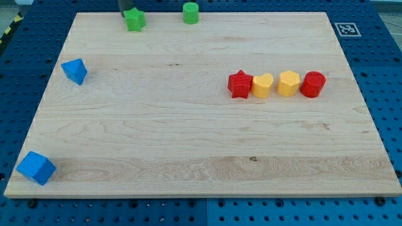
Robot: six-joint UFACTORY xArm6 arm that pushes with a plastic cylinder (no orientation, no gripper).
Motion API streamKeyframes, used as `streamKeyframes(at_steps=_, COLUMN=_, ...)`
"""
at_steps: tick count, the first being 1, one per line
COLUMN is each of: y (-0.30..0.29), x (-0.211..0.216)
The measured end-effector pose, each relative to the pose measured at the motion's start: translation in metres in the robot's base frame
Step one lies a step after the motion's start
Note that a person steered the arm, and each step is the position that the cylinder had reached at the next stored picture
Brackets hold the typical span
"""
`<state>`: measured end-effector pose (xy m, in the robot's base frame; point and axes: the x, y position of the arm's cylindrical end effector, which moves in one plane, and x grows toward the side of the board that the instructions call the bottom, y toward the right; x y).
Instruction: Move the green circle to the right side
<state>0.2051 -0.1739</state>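
The green circle [191,12] stands at the board's top edge, a little left of the middle. A green star [134,20] lies to its left, also by the top edge. My dark rod comes down from the view's top, and my tip [126,12] is at the star's upper left side, touching it or nearly so. The tip is well to the left of the green circle, with the star between them.
A row of a red star [240,84], a yellow heart [262,85], a yellow hexagon [288,83] and a red circle [313,84] lies right of centre. A blue triangle [75,71] is at the left edge. A blue cube [36,167] is at the bottom left corner.
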Motion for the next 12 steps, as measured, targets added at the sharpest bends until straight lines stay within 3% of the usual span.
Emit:
streamKeyframes(at_steps=2, y=0.0, x=0.05)
streamKeyframes(at_steps=4, y=0.006, x=-0.002)
streamKeyframes(at_steps=6, y=0.027, x=-0.014)
streamKeyframes(at_steps=12, y=0.223, x=-0.012)
